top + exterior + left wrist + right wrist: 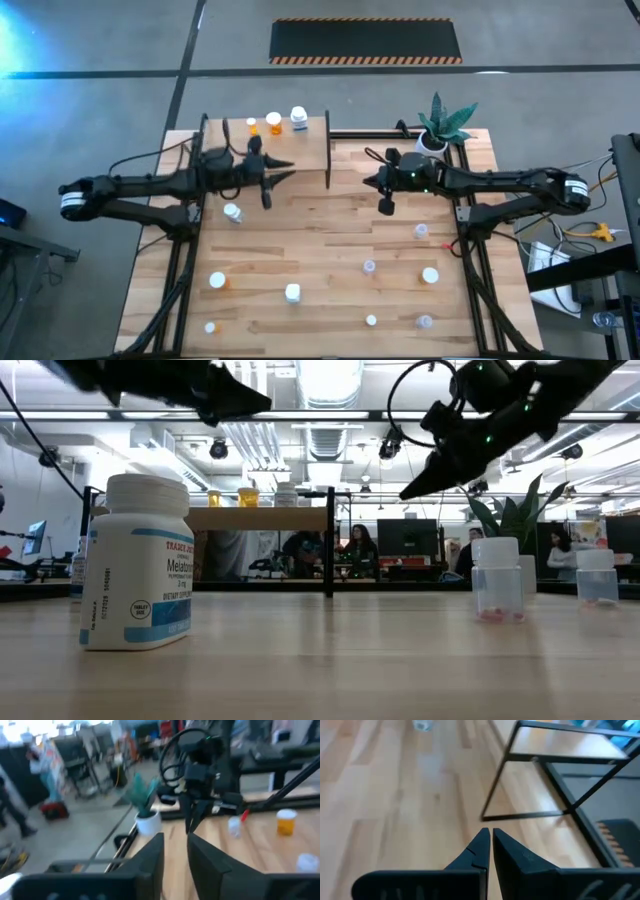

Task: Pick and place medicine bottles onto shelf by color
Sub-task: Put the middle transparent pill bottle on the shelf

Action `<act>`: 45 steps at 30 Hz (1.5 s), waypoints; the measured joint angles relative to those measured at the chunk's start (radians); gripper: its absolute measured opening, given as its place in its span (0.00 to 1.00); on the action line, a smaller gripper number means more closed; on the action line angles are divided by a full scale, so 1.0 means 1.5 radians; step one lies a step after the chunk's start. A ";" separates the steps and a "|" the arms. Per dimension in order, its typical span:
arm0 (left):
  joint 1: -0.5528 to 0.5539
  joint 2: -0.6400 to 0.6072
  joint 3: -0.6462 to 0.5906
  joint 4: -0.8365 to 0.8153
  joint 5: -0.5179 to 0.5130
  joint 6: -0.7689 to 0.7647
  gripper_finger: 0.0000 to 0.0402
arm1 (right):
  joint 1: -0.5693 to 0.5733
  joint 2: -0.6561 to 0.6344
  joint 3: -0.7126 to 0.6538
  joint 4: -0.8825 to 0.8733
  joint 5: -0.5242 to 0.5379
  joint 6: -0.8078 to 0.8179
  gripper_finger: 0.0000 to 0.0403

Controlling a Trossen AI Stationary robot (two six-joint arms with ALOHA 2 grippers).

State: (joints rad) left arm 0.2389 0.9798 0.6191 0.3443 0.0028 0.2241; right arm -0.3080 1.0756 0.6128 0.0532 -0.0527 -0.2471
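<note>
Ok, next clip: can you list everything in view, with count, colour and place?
Shelf: one, light wood, black posts, table's far left.
Bottles on shelf: three, two orange, one white.
Bottles on table: about nine, orange, white or clear, scattered over the near half.
Plant: one, green in a white pot, far right corner.
Table: one, planked wood.
Left pincer: empty, fingers slightly apart, beside the shelf.
Right pincer: shut, empty, above the table's right half.

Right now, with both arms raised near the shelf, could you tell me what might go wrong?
The left gripper hovers close to the shelf; swinging sideways it might clip the dark divider or the bottles on the shelf. The right gripper, fingers nearly together and empty, must open before a grasp or it could topple a clear bottle.
</note>
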 joint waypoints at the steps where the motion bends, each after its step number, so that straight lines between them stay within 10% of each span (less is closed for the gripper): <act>1: -0.006 0.000 -0.025 0.044 0.009 -0.001 0.14 | 0.008 -0.008 0.009 -0.028 0.000 0.010 0.03; 14: -0.048 0.014 -0.221 0.381 0.044 -0.006 0.00 | 0.195 -0.057 0.091 -0.437 0.076 0.230 0.05; 29: -0.048 0.030 -0.239 0.390 0.044 -0.006 0.00 | 0.425 0.030 0.092 -0.316 0.076 0.396 0.53; 45: -0.051 0.084 -0.236 0.416 0.043 -0.006 0.00 | 0.458 0.180 0.092 -0.173 0.072 0.345 0.60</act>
State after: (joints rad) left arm 0.1631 1.1058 0.2649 0.9688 0.0677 0.2153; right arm 0.3792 1.3461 0.7506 -0.2058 0.0549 0.2708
